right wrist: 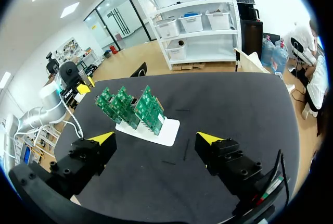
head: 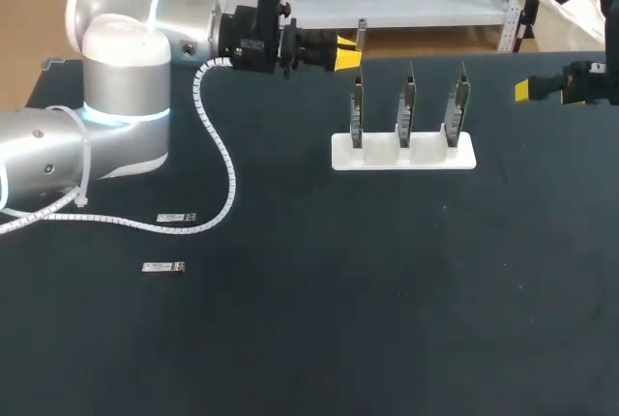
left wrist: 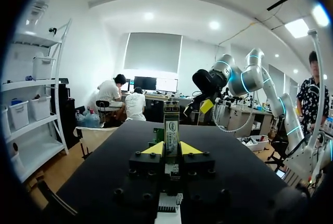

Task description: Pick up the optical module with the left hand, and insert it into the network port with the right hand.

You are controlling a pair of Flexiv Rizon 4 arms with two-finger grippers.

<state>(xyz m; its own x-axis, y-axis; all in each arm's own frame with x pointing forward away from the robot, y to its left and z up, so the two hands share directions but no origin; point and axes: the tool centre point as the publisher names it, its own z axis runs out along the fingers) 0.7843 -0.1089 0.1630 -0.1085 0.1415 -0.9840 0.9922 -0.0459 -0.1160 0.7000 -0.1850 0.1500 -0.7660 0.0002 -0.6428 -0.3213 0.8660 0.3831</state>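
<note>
Black surface (head: 387,319) carries a white board rack (head: 403,151). Left fingers (left wrist: 154,149) clamp the module (left wrist: 171,128) upright between their tips; right fingers (right wrist: 103,138) stand apart, empty.

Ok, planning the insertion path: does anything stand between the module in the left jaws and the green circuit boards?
Nothing visible: only black table lies between the held slim metal optical module and the green circuit boards in their white holder.
</note>
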